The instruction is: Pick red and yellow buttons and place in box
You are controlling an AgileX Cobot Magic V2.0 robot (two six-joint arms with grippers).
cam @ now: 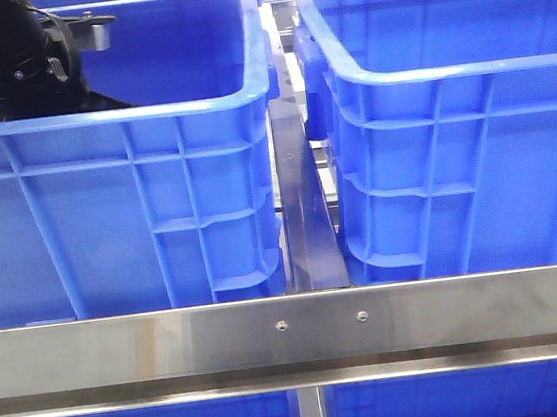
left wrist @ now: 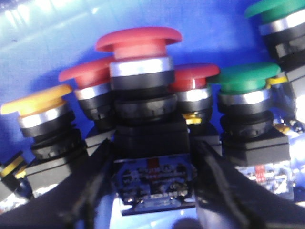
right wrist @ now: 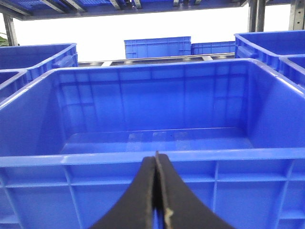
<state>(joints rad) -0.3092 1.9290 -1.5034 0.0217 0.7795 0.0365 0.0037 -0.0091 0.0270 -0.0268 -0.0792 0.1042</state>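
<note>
My left gripper [left wrist: 155, 191] sits deep in the left crate [cam: 107, 112], jaws closed on the tall red button [left wrist: 139, 40], a finger against either side of its black body. Left of that button stands the yellow button [left wrist: 35, 98]; right of it, green buttons [left wrist: 250, 76], to be avoided. I judge that lifting straight up spares its neighbours. My right gripper [right wrist: 156, 191], fingers pressed together and empty, hovers before the box [right wrist: 152, 160].

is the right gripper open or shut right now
Shut. In the right wrist view the right gripper has both black fingers pressed together with nothing between them, facing a blue box.
</note>
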